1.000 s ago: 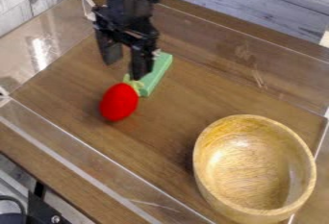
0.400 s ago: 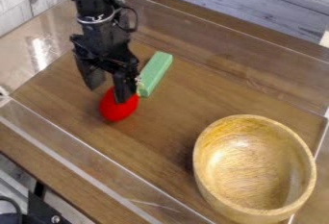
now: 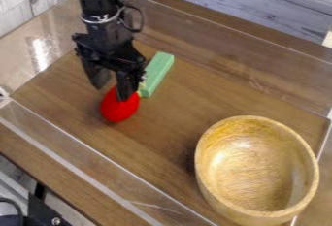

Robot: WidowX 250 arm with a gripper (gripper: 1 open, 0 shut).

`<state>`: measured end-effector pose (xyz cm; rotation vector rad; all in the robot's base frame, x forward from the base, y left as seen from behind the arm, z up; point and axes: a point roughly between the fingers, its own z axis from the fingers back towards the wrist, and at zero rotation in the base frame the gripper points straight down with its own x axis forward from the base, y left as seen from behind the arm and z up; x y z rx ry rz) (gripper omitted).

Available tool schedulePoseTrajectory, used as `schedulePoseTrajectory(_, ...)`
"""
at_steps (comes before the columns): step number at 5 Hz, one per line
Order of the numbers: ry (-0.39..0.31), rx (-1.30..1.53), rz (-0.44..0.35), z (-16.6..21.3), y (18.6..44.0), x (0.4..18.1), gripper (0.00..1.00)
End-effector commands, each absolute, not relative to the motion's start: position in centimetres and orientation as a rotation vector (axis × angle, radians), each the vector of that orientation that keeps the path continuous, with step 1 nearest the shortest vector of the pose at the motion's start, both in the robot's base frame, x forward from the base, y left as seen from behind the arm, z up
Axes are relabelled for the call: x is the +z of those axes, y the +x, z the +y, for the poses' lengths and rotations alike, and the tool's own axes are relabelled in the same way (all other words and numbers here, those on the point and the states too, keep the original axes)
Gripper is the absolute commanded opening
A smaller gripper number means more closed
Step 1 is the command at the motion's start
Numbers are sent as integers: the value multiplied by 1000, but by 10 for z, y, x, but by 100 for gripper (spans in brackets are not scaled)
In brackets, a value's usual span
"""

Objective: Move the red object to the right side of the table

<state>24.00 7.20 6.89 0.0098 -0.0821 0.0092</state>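
We see a brown tabletop (image 3: 169, 144) of wood, its grain streaked and its surface smooth with a low sheen. The bright red rounded toy (image 3: 118, 106) looks like smooth plastic. We find the light green rectangular block (image 3: 158, 73) matt and even. The pale tan round bowl (image 3: 255, 170) looks wooden and smooth, and the black robot gripper (image 3: 115, 72) mostly matt.

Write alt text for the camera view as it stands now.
A dark gripper reaches down around a red strawberry-like toy on a brown wooden table. A green block lies just behind, a wooden bowl at lower right.
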Motion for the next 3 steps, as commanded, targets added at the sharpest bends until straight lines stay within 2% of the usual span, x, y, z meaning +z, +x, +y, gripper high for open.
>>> schedulePoseTrajectory(1,27,35,-126,71,258,76,100)
schedulePoseTrajectory(3,13,-184,-107,79,270,88,100)
